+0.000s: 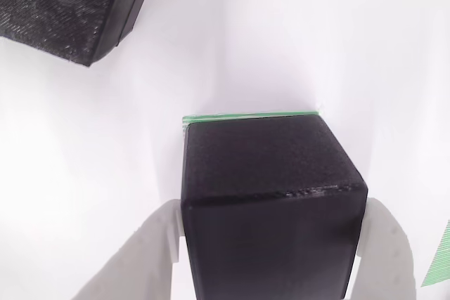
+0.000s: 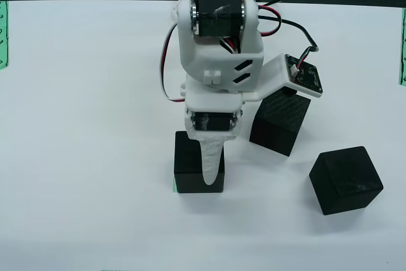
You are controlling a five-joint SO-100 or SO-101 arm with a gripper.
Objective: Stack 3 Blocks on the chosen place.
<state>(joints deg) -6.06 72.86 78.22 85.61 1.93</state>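
Your gripper (image 1: 271, 244) has both white fingers (image 1: 144, 258) pressed against the sides of one black cube (image 1: 271, 201), pinching it. That held cube sits over the green-striped patch (image 1: 249, 115), whose edge peeks out beside it; whether it rests fully down, you cannot tell from the overhead view. Two more black cubes (image 2: 280, 120) (image 2: 346, 179) stand apart on the white table (image 2: 82, 125).
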